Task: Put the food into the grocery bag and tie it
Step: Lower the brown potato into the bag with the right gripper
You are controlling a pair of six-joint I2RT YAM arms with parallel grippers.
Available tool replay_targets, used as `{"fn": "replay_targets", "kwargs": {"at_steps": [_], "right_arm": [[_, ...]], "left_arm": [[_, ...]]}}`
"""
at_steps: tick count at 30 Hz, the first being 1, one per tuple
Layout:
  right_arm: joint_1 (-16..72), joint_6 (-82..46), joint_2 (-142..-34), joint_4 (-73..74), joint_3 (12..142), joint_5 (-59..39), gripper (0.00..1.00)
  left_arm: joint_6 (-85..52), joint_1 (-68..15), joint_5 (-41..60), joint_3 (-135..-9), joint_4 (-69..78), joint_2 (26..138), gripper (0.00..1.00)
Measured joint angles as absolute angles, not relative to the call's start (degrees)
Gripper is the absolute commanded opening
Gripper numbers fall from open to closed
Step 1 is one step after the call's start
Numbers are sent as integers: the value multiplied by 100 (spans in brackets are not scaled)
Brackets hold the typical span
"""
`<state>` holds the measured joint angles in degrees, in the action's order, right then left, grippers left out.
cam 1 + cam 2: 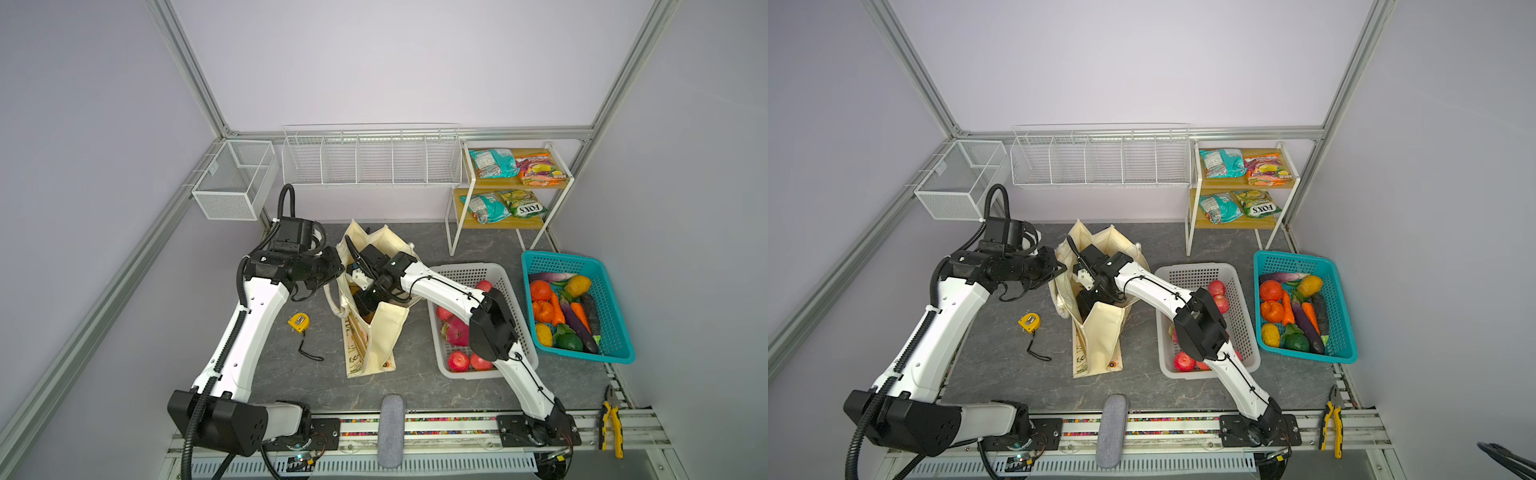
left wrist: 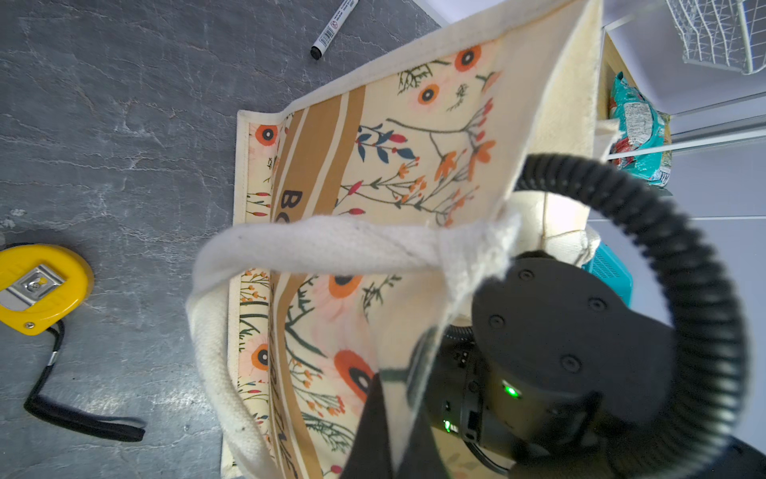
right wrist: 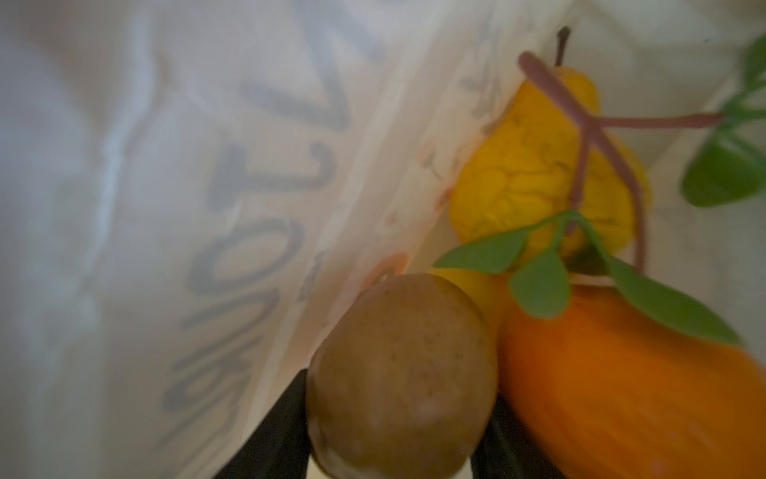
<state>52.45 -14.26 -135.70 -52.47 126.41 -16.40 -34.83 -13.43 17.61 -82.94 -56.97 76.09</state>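
Grey bench [image 1: 291,374] carries the upright grocery bag [image 1: 386,328]; inside it the right hand [image 3: 396,392] grips a brown fruit [image 3: 406,352], its long axis along the fingers [image 3: 282,427]; left hand [image 1: 336,272] pinches the bag.

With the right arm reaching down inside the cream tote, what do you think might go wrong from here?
1. The right gripper holds a brown potato-like piece low in the cream canvas tote, close to a leafy brown twig; pulling out might snag the twig or the fabric.
2. Only the left gripper, pinching the rim, holds the mouth open; a slip could fold the tote onto the right arm or tip it.
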Motion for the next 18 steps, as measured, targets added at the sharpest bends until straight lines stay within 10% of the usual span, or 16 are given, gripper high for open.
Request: {"fn": "replay_targets", "kwargs": {"at_steps": [18], "right_arm": [[5277,-1603,-13941,-5096,12827,-1409,54]], "left_arm": [[-3374,-926,1828,-8289,-5885,7465,0]]}}
